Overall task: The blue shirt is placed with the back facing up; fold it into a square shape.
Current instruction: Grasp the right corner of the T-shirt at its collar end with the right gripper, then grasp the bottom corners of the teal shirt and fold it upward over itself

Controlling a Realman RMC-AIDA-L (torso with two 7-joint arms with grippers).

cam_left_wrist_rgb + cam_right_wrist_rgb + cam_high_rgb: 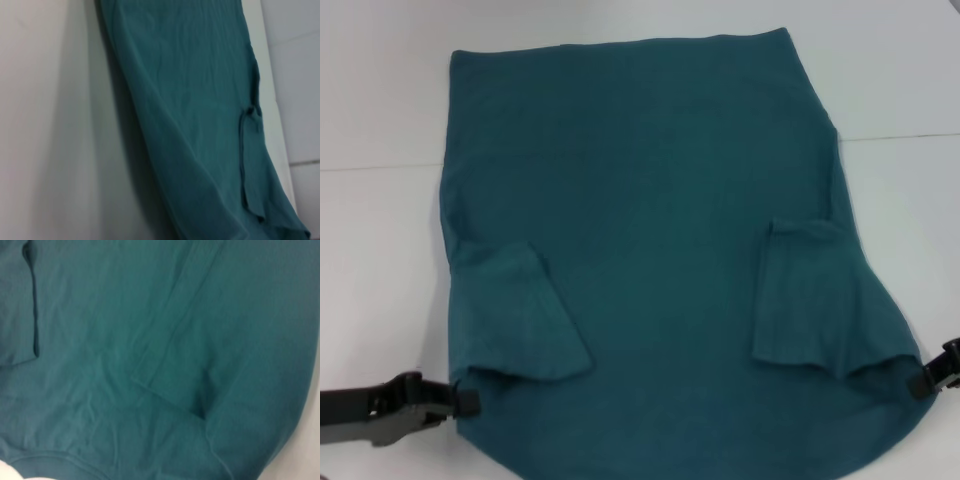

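The blue shirt (650,230) lies back-up across the white table (380,110), both short sleeves already turned inward onto the body so the outline narrows toward a rectangle; the left sleeve (520,315) sits at about eight o'clock, the right sleeve (810,300) at four; the left gripper (460,400) waits at the near-left shoulder edge and the right gripper (925,380) at the near-right shoulder, probably placed to lift the near end and fold it toward twelve o'clock; both pincers grip cloth.
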